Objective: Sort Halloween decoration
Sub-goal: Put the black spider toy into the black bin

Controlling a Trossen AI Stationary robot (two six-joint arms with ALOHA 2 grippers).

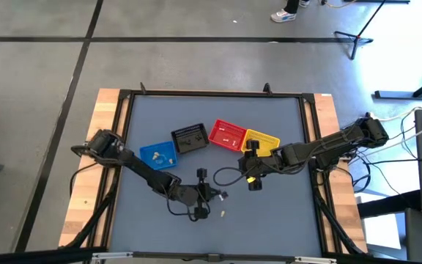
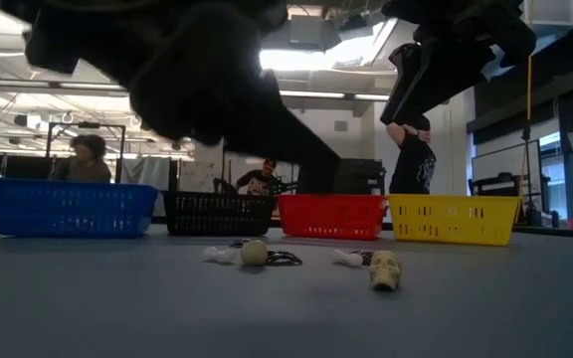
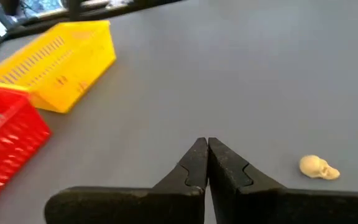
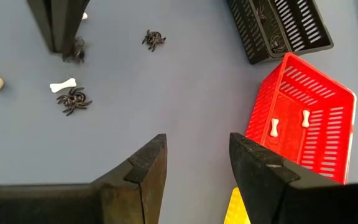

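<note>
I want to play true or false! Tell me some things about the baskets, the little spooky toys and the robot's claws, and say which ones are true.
1. The red basket holds two little white bones. True.
2. The left gripper is wide open. False: its fingers are shut together, holding nothing.
3. The right gripper is open and empty. True.
4. The cream skull sits inside the yellow basket. False: it lies on the grey table.
5. Black spiders lie loose on the table. True.
</note>
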